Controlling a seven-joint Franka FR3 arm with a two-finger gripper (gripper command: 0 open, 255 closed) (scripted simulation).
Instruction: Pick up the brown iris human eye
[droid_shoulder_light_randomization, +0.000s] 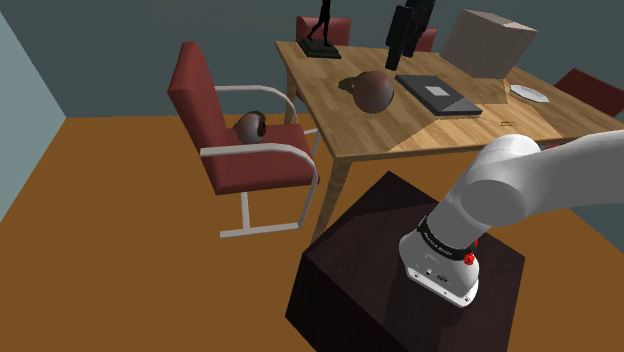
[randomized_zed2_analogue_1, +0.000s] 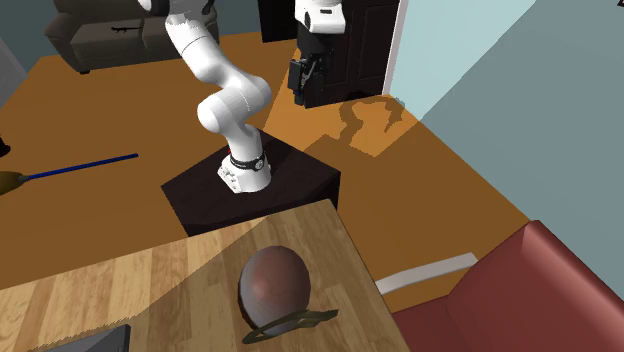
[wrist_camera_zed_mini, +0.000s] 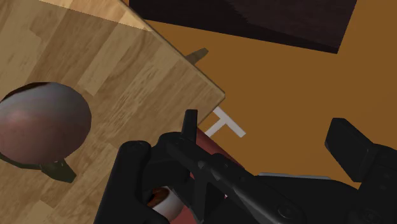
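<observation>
A small round brown-and-dark ball, the eye (droid_shoulder_light_randomization: 250, 126), lies on the red seat of the chair (droid_shoulder_light_randomization: 262, 165) beside the table. In the wrist view a white-and-brown bit of the eye (wrist_camera_zed_mini: 163, 201) peeks out low behind my left finger (wrist_camera_zed_mini: 130, 181), on the red seat. My black gripper (droid_shoulder_light_randomization: 395, 60) hangs high above the wooden table (droid_shoulder_light_randomization: 440, 135), apart from everything. Seen from the second exterior view, the gripper (randomized_zed2_analogue_1: 301, 98) is in the air past the stand. Its fingers stand apart with nothing between them, so the gripper (wrist_camera_zed_mini: 254, 137) is open.
A large reddish-brown ball with a flat dark-green thing beside it sits near the table's corner (randomized_zed2_analogue_1: 272, 285) (wrist_camera_zed_mini: 41, 124). A laptop (droid_shoulder_light_randomization: 438, 94), a box (droid_shoulder_light_randomization: 488, 42), a plate (droid_shoulder_light_randomization: 529, 93) and a dark figurine (droid_shoulder_light_randomization: 320, 30) also stand there. The chair's metal armrests (droid_shoulder_light_randomization: 262, 152) frame the seat.
</observation>
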